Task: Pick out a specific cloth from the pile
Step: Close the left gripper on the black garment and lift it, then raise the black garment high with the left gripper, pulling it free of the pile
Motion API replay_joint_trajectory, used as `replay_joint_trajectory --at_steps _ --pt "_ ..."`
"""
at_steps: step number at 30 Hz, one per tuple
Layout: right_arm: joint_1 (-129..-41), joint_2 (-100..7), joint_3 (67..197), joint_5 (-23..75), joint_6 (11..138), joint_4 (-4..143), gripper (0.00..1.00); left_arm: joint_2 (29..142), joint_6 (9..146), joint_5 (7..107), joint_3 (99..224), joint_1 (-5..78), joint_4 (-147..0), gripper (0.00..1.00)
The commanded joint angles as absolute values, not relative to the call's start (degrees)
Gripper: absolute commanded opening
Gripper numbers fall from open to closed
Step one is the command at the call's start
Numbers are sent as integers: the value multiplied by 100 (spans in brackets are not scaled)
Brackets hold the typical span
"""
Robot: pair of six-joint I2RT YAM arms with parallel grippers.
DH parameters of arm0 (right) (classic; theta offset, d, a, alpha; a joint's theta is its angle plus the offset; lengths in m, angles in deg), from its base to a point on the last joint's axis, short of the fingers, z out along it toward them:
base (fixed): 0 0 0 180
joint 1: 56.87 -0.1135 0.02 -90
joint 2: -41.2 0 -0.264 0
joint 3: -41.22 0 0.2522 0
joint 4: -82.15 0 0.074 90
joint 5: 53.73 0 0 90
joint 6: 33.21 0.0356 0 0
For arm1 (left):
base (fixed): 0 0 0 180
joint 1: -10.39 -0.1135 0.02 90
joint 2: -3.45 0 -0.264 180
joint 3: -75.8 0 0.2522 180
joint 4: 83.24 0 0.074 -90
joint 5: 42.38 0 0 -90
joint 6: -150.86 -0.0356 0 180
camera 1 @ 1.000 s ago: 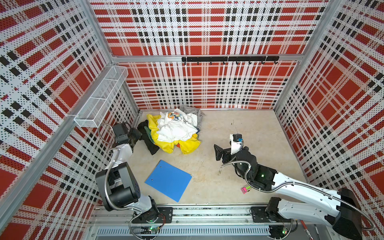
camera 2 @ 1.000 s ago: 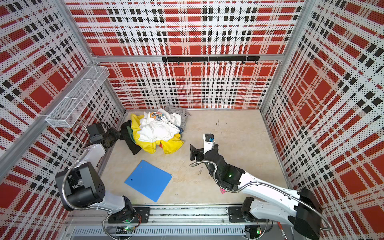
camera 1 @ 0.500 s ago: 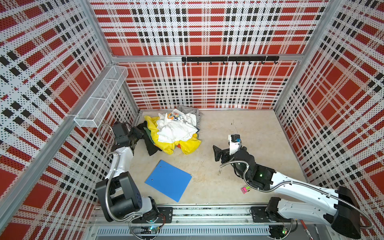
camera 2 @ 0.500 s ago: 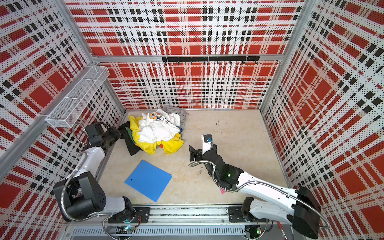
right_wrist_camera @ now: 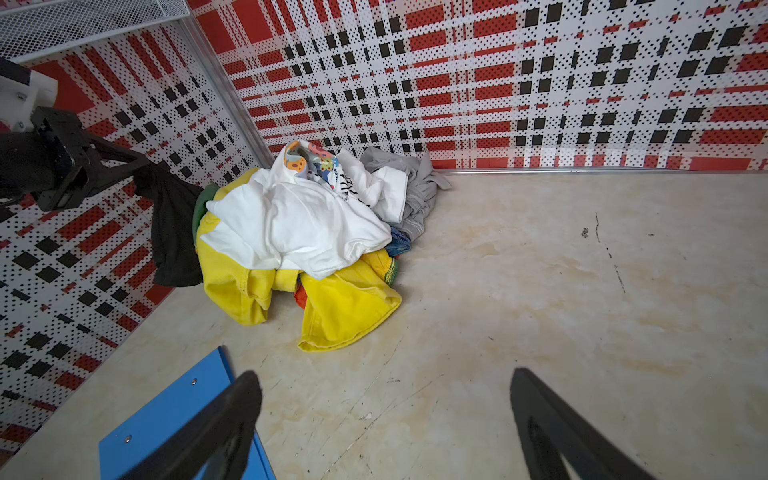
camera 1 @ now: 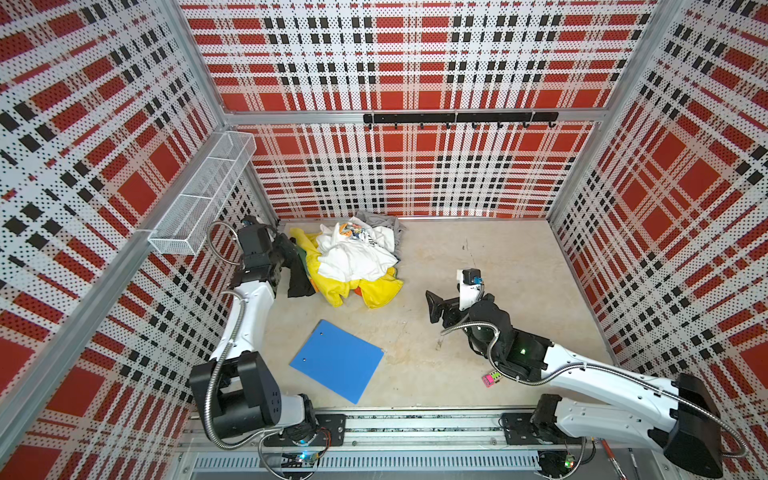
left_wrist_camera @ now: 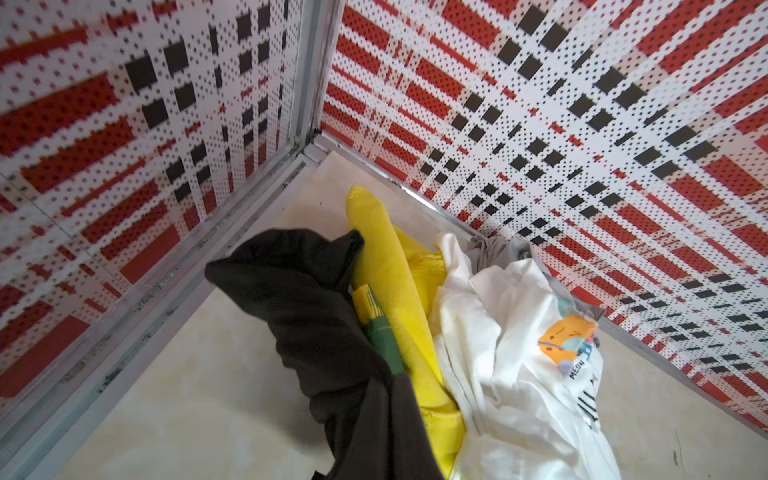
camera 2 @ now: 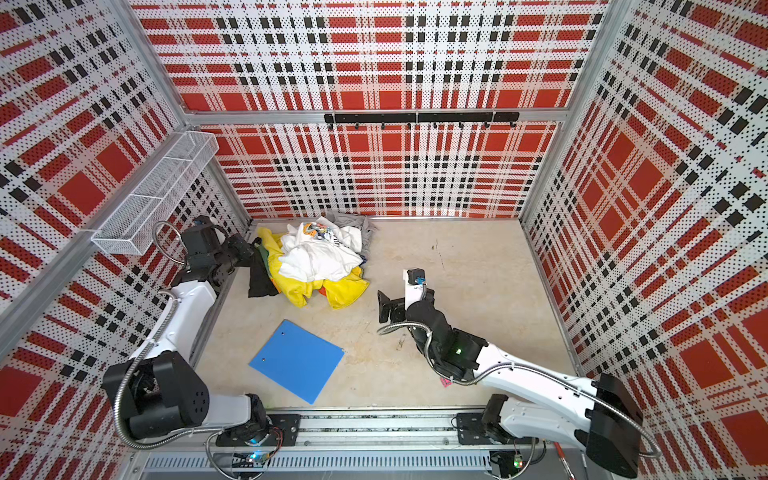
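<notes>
The cloth [camera 1: 300, 274] is black. It hangs from my left gripper [camera 1: 283, 254], which is shut on its top end by the left wall, as the right wrist view also shows for the gripper [right_wrist_camera: 139, 164] and the cloth [right_wrist_camera: 174, 232]. Its lower end rests against the pile [camera 1: 353, 262] of white, yellow and grey garments. In the left wrist view my closed fingers show in front of the cloth [left_wrist_camera: 324, 316], with the pile [left_wrist_camera: 511, 374] beside it. My right gripper [camera 1: 434, 307] stands open over bare floor to the right of the pile, and it [right_wrist_camera: 384, 378] holds nothing.
A blue folder [camera 1: 336, 359] lies on the floor in front of the pile. On the left wall hangs a white wire basket [camera 1: 203, 199], just above my left wrist. A black hook rail [camera 1: 457, 118] runs along the back wall. A small pink object [camera 1: 490, 379] lies under my right arm.
My left gripper has risen and moved back along the left wall, drawing the black cloth up from the pile's left edge. The right arm has barely shifted.
</notes>
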State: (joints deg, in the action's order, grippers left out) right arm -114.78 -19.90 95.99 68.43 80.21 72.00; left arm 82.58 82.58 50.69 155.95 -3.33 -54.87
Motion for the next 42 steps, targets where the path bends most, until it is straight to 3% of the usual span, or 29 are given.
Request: replay_joint_trajectory --at_steps 1,12,25,42 --pt "-11505 -1900 9549 6914 8062 7392 100 8099 7787 4720 16278 -323 -5697 0" --pt "-11519 -1963 9542 6917 8090 7410 100 8327 7859 4657 17170 -308 -5555 0" --pt "-11523 -1909 9496 6958 8131 7357 100 8232 8075 5413 17025 -368 -6231 1" --pt "-11534 -1953 9538 6931 8094 7306 100 7965 8547 5541 17203 -631 -6630 0"
